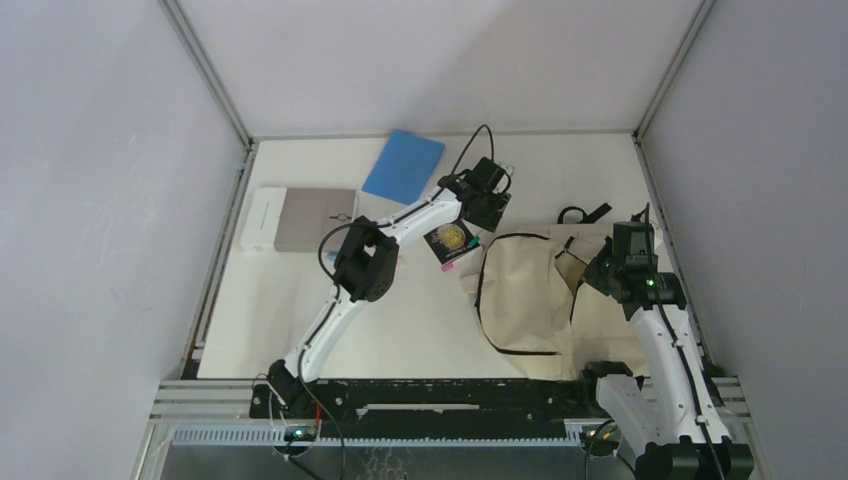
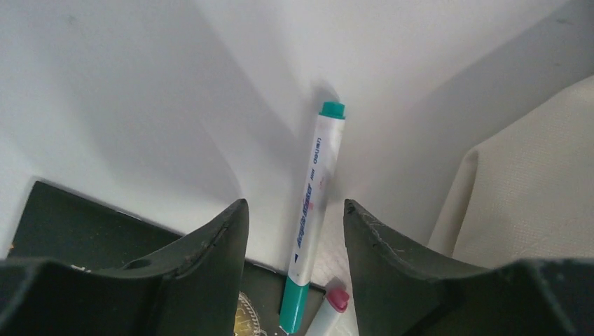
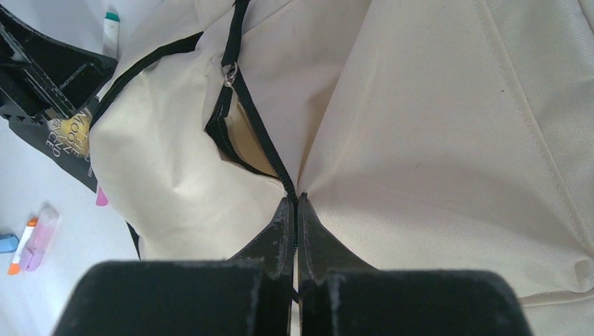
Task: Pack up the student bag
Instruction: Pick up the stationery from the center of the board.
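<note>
We find the pink pen (image 2: 337, 301) cut by the edge, the book (image 2: 77, 217) partly behind the left tool (image 2: 295, 204), the bag (image 3: 455, 140) overrunning the frame.

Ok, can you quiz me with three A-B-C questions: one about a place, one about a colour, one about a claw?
1. Where does the green-capped pen lie?
A. On the table, between the left claw's fingers.
B. On the blue book.
C. Under the grey box.

2. What colour is the student bag?
A. Red.
B. Cream.
C. Green.

3. What is the right claw doing?
A. Standing wide open.
B. Holding a pen.
C. Pinched shut on the student bag at its zipper.

Answers: 1 A, the left wrist view shows it between both fingers; 2 B, its cloth is cream; 3 C, its fingers meet on the zipper seam.
</note>
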Robot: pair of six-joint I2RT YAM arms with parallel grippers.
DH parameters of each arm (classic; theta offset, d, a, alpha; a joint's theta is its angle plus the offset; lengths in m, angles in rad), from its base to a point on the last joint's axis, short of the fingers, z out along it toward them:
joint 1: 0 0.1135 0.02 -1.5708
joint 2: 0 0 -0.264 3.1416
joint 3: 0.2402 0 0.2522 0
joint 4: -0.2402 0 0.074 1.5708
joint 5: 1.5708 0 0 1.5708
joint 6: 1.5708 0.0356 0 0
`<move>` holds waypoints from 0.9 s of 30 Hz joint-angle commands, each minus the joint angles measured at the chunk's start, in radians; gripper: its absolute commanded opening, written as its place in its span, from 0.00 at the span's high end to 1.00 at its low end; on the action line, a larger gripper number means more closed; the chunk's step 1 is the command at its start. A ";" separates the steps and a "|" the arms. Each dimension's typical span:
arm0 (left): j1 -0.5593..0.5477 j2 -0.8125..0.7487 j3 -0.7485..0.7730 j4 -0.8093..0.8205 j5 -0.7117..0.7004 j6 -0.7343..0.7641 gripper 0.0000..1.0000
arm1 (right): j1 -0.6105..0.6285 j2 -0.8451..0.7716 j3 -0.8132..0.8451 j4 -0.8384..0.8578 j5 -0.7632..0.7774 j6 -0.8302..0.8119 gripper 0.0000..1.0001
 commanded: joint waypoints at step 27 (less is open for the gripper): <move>0.015 -0.335 -0.054 -0.005 -0.004 -0.050 1.00 | -0.003 -0.039 0.006 0.071 -0.048 0.006 1.00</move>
